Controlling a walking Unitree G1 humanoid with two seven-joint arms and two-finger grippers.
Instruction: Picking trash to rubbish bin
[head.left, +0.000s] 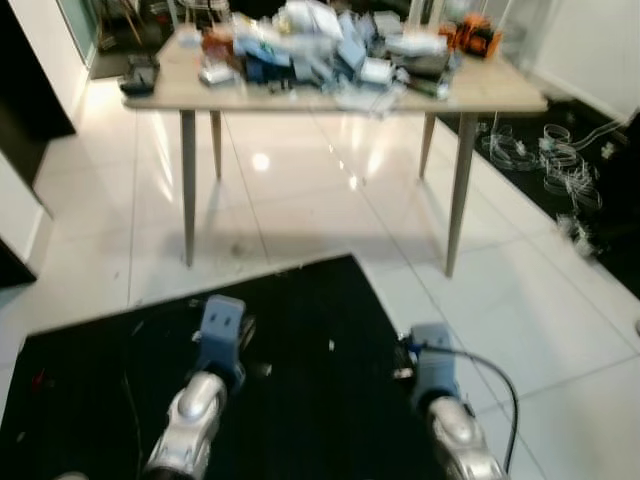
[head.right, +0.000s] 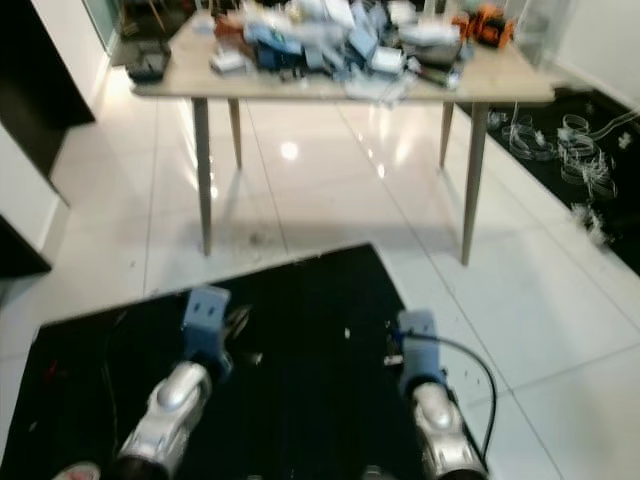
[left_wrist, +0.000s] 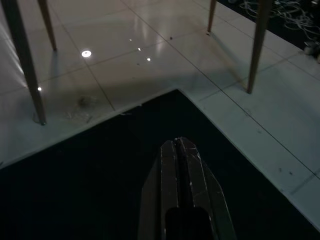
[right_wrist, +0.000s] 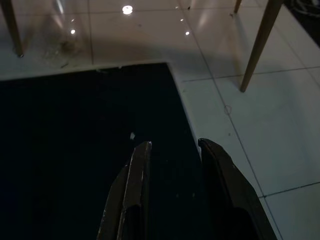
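Note:
My left gripper (left_wrist: 177, 142) hovers over a black floor mat (left_wrist: 100, 170), its two black fingers pressed together with nothing between them. My right gripper (right_wrist: 175, 145) is open above the same mat, close to the mat's right edge. A small white scrap (right_wrist: 132, 135) lies on the mat just ahead of the right gripper's left finger. It appears as a pale speck (head.left: 331, 346) between my two silver arms. Both arms (head.left: 205, 395) (head.left: 445, 415) reach forward and down at the bottom of the head views.
A wooden table (head.left: 500, 98) on slim angled legs stands ahead on glossy white tiles, its top piled with several boxes and bits of clutter (head.left: 320, 50). Tangled white cables (head.left: 555, 160) lie on a dark mat to the right. A dark cabinet (head.left: 15, 120) stands at the left.

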